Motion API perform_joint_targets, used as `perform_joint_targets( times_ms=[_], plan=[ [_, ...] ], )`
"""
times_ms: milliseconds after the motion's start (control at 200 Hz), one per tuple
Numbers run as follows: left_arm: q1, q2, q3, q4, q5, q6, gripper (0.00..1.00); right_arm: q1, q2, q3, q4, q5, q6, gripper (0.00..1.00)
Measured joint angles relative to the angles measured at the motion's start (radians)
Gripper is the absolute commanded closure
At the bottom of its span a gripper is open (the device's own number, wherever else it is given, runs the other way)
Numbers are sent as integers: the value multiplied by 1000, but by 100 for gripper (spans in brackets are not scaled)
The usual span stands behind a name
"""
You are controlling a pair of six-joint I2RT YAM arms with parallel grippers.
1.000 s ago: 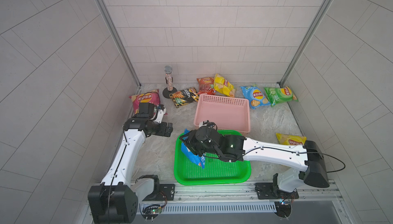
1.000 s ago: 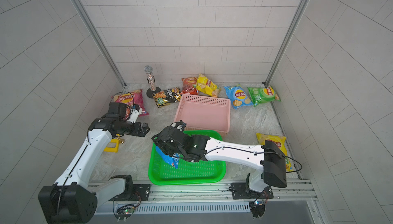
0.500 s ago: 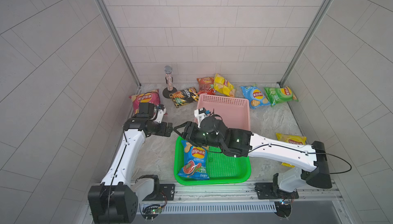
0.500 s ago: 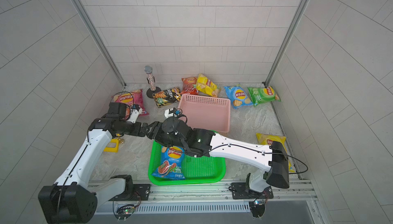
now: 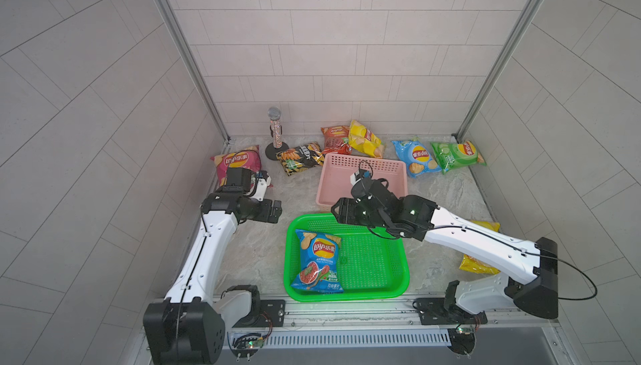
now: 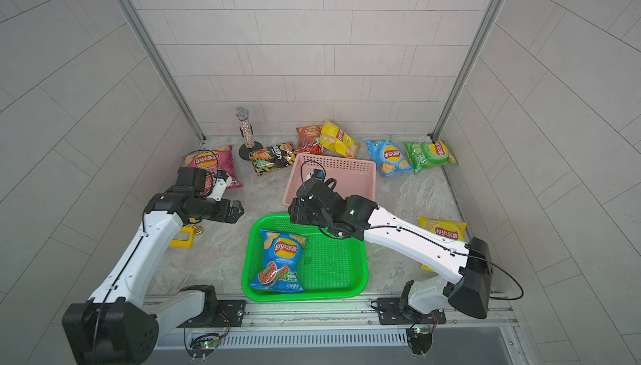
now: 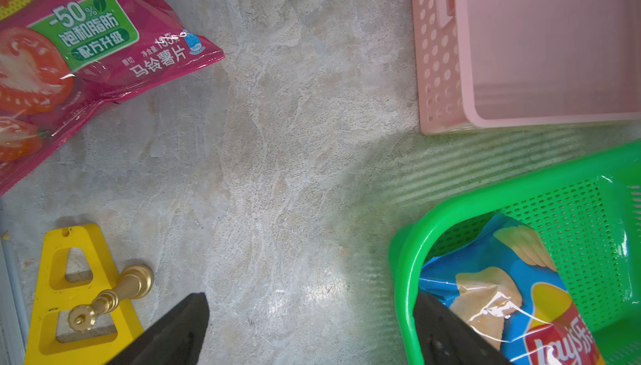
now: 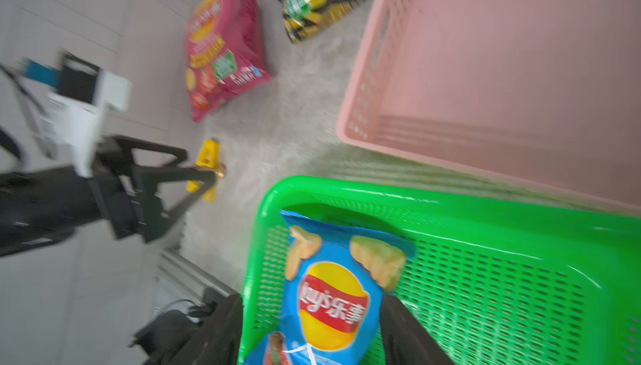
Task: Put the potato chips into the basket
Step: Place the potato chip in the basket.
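A blue bag of potato chips point(image 5: 317, 259) point(image 6: 281, 262) lies flat in the left half of the green basket point(image 5: 347, 295) point(image 6: 305, 294). My right gripper point(image 5: 338, 214) point(image 6: 295, 214) hovers over the basket's far rim, open and holding nothing. In the right wrist view the bag point(image 8: 329, 294) lies below the spread jaws of the right gripper point(image 8: 310, 302). My left gripper point(image 5: 275, 210) point(image 7: 311, 297) hangs open above bare table, left of the basket point(image 7: 406, 248). More bags lie around: magenta point(image 5: 237, 163), black point(image 5: 300, 162), red point(image 5: 334, 136), yellow point(image 5: 366, 143), blue point(image 5: 414, 157), green point(image 5: 456, 153).
An empty pink basket point(image 5: 326, 186) stands just behind the green one. A glittery microphone on a stand point(image 5: 275, 130) is at the back left. A yellow bag point(image 5: 485, 226) lies partly under my right arm. A yellow frame with a brass piece point(image 6: 182, 238) lies below the left arm.
The right gripper has let the blue bag go into the green basket, opened wider, and drawn up and back toward the pink basket. The left arm has not moved.
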Motion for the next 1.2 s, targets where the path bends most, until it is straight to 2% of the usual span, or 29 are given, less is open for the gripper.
perform_joint_targets(
  times_ms=[65, 210, 430, 665, 891, 1201],
  plan=[
    [0, 0, 0, 0, -2, 0, 0, 13, 48, -3, -20, -35, -40, 41],
    [0, 0, 0, 1, -2, 0, 0, 92, 171, 5, -28, -118, -140, 45],
    [0, 0, 0, 1, -3, 0, 0, 220, 327, 109, -87, -175, -267, 41],
    [0, 0, -1, 1, -5, 0, 0, 246, 436, 238, -224, -100, -363, 39],
    [0, 0, -3, 1, -7, 0, 0, 276, 530, 296, -312, -7, -428, 37],
    [0, 0, -3, 1, -10, -3, 0, 309, 528, 335, -347, 38, -481, 29]
  ],
)
